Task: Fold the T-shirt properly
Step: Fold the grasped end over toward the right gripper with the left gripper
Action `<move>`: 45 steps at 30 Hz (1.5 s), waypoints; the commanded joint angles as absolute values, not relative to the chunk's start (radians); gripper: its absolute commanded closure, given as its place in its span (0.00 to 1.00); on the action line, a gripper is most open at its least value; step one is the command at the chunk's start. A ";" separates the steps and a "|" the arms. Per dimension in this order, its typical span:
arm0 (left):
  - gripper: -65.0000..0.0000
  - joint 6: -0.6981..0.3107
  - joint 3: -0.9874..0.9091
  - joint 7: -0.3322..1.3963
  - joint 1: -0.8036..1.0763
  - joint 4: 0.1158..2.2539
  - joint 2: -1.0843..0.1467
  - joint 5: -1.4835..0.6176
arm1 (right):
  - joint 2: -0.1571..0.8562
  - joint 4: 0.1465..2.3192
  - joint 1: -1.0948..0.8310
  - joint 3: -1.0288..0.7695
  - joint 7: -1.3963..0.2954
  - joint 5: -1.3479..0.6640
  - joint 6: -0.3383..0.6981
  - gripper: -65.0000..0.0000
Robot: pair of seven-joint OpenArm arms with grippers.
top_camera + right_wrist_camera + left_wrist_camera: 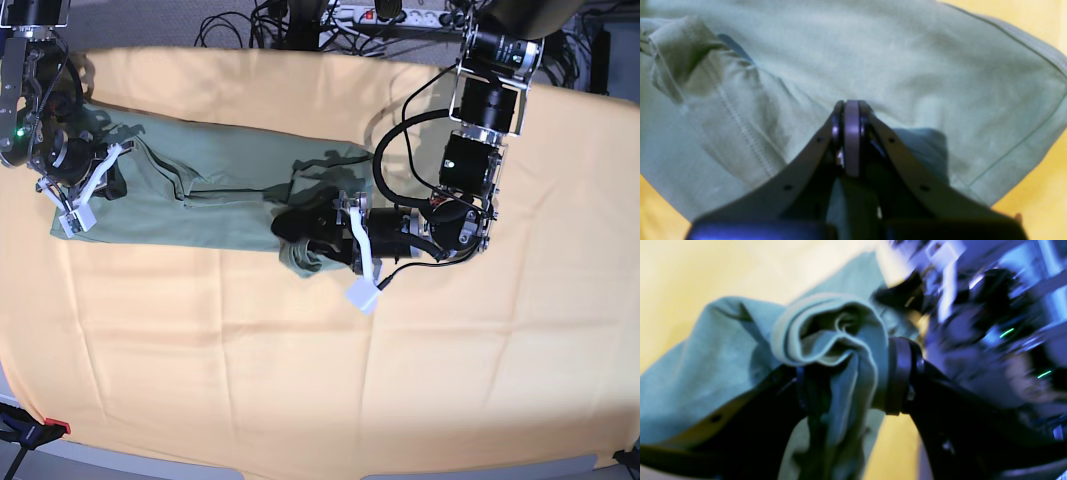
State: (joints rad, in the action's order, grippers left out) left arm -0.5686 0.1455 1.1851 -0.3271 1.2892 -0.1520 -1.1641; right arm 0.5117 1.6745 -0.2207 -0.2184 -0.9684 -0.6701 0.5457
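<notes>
Across the yellow-orange cloth (300,380) on the surface, the T-shirt (220,200) lies stretched sideways; the left end effector (843,380) is partly open around a bunched wad of its fabric, while the right end effector (850,113) is clenched at its opposite end

The left claw (843,386) is very close and looks dark. Its two fingers (903,376) stand far apart, and a thick bunch of the T-shirt (723,363) sits between them. The grey-green cloth rolls up into a soft curl right above the claw, with a pale hem running around the curl. More of the shirt spreads out to the left of the claw. A yellow cloth (683,276) lies under the shirt. To the right of the claw, everything is blurry and blue.
</notes>
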 commanded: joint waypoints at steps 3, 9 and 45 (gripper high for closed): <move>0.54 -0.576 0.142 1.203 -0.363 1.305 -0.155 -1.144 | 0.527 1.680 -0.219 -0.223 -0.987 -0.657 0.542 1.00; 0.54 -0.549 0.142 1.229 -0.395 1.305 -0.155 -1.178 | 0.526 1.680 -0.218 -0.223 -0.986 -0.657 0.541 1.00; 1.00 -0.598 0.084 1.292 -0.444 1.307 -0.205 -1.130 | 0.526 1.680 -0.218 -0.223 -0.973 -0.657 0.535 1.00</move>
State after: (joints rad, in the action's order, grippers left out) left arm -0.5949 0.0921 1.3060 -0.4152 1.2896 -0.2039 -1.1034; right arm 0.5117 1.6745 -0.2211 -0.2184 -0.9638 -0.6697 0.5419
